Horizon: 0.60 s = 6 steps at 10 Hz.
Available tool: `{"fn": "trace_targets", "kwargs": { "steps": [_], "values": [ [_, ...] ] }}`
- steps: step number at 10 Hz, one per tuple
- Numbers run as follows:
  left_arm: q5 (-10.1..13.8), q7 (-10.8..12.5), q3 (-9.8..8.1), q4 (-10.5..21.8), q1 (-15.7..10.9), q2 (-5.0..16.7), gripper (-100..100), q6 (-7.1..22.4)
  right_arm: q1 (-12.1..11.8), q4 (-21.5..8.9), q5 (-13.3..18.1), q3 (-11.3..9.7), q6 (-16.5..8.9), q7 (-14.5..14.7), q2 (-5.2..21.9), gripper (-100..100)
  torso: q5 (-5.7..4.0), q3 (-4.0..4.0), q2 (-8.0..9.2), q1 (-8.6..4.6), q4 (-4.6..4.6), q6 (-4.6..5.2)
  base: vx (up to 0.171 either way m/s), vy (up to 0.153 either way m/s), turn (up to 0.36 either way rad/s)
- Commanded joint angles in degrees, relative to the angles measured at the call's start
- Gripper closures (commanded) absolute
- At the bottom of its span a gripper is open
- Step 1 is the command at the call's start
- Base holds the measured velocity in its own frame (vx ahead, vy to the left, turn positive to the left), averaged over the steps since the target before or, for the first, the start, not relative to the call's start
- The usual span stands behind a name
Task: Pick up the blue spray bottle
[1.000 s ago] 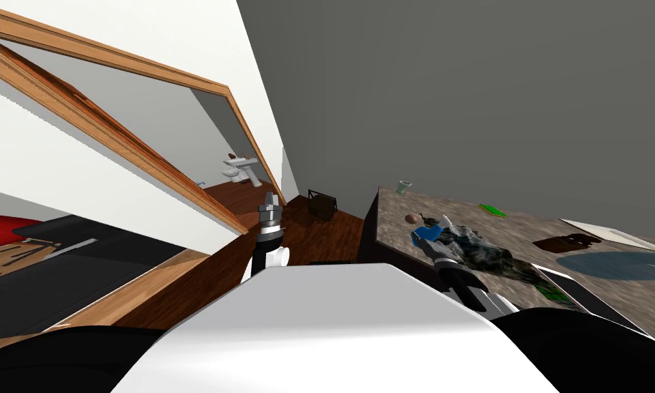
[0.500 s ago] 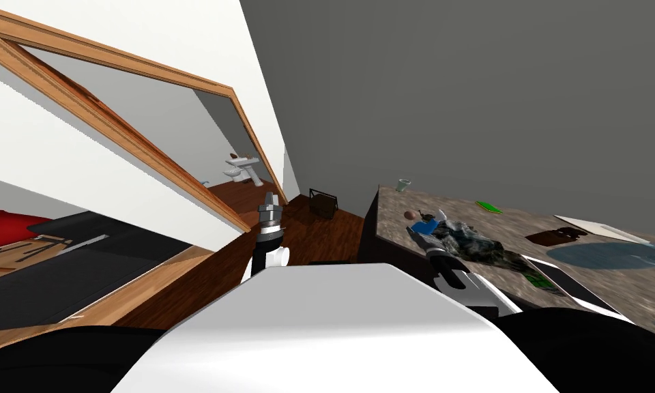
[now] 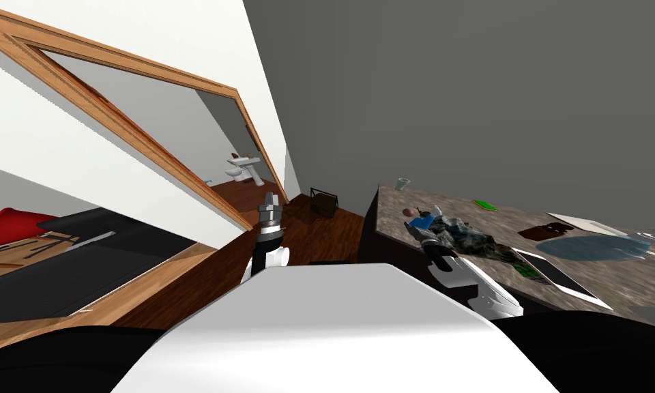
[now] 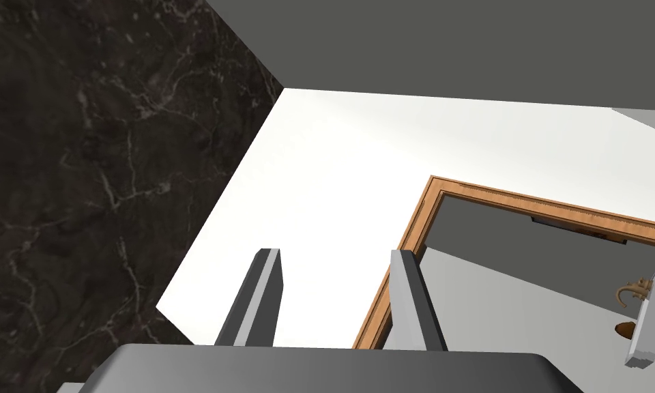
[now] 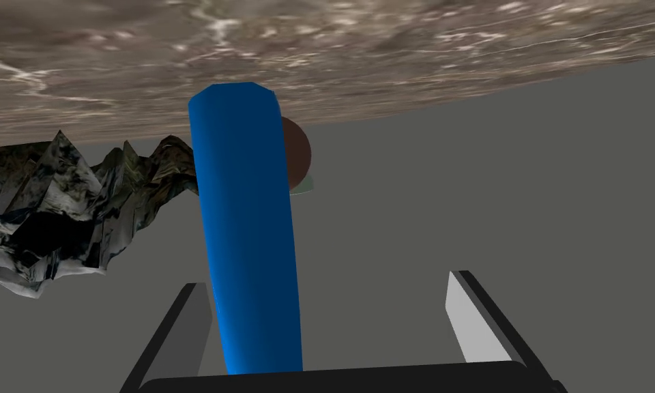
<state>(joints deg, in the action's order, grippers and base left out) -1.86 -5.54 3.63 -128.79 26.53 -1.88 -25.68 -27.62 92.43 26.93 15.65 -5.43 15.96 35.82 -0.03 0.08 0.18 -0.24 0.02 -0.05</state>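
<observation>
Right pincer (image 5: 329, 310) spread wide, blue spray bottle (image 5: 248, 232) just ahead of the fingertips, not yet between them; bottle on bench (image 5: 401, 41); left pincer (image 4: 336, 273) parted, empty

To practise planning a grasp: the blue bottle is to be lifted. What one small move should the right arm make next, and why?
Probably move forward, to bring the jaws around the bottle. They stand open short of the bottle, which sits just beyond their tips, nearer one side, so nothing grips it yet.

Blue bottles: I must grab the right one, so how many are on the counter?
1. The bottle is just ahead of the open right pincer, nearer one finger, beside a crumpled cloth that might hide others.
</observation>
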Motion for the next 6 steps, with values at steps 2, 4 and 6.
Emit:
{"fn": "trace_targets", "kwargs": {
  "steps": [2, 4, 6],
  "values": [
    [0.0, 0.0, 0.0, 0.0, 0.0, 0.0, 0, 0.0, 3.6, -3.5, 0.7, -0.7, -0.4, -1.2, 0.9, -100, 0.0, 0.01, 0.01, 0.06, 0.01, 0.01, -0.064, 0.04, 0.002],
    [0.0, 0.0, 0.0, 0.0, 0.0, 0.0, 0, 0.0, 7.6, -7.4, 1.9, -2.3, -1.0, -3.5, 3.9, -100, 0.01, 0.0, -0.01, 0.05, 0.0, 0.01, -0.088, 0.039, 0.008],
    [0.0, 0.0, 0.0, 0.0, 0.0, 0.0, 0, 0.0, 10.5, -10.4, 3.0, -3.9, -1.7, -5.9, 6.3, -100, 0.0, -0.03, -0.08, 0.0, -0.01, 0.02, -0.061, 0.035, 0.003]
  ]
}}
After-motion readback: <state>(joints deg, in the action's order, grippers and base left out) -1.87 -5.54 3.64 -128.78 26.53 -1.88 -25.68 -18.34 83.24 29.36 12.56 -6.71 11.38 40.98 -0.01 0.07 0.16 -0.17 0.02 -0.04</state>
